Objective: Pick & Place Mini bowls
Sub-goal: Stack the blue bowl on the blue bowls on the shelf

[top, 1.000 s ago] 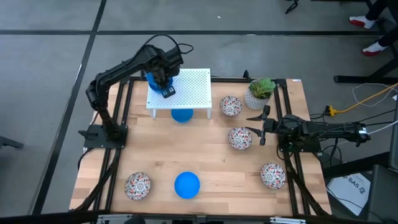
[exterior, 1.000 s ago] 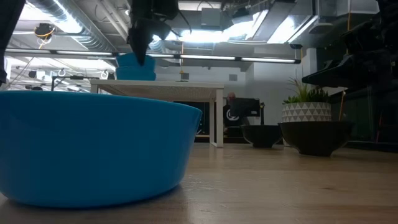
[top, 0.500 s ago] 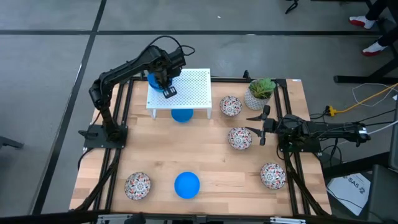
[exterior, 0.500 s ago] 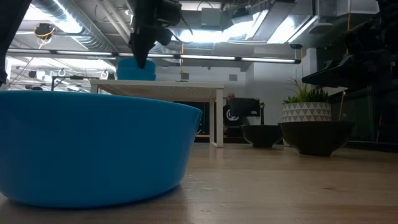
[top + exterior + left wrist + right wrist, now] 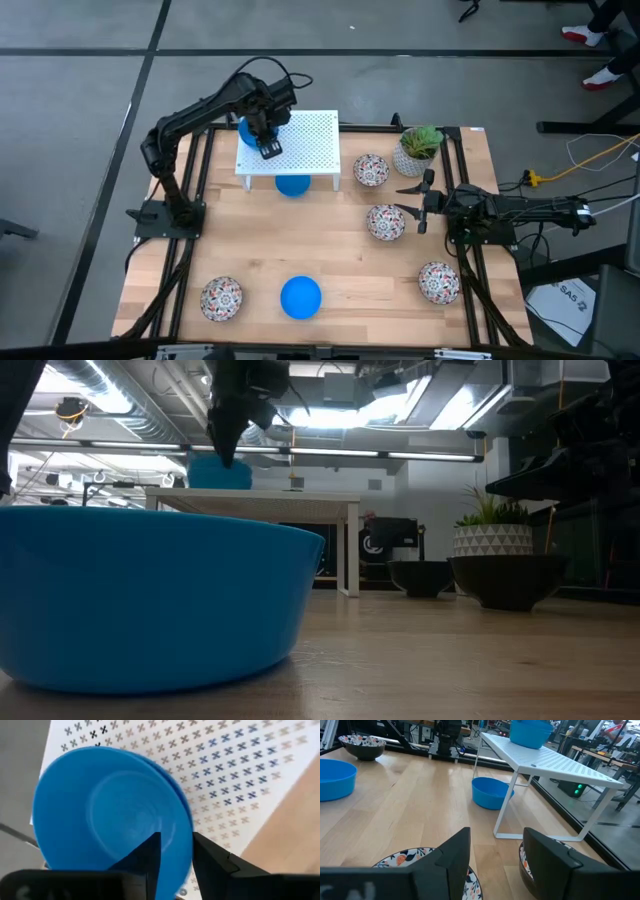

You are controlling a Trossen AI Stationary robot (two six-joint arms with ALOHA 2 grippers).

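My left gripper stands over the back-left part of the white perforated rack, its jaws set narrow with one finger inside and one outside the rim of a blue bowl; I read this as letting go of the rim, as the jaws are opening. The wrist view shows a second blue rim just under the first, so I judge this bowl sits nested on another on top of the rack, and the rim grip suited lowering it straight down without touching the rack surface. From the rack outward: another blue bowl rests on the wooden table beneath the rack's front edge, between its legs. Just right of the rack sits a floral bowl, with the potted plant beyond it. My right gripper waits well to the right of the rack, jaws open, just beside a second floral bowl. Far in front of the rack lie a third floral bowl, a fourth floral bowl and a lone blue bowl. Nothing obstructs the left arm's withdrawal; the rack legs would hinder access to the bowl underneath.
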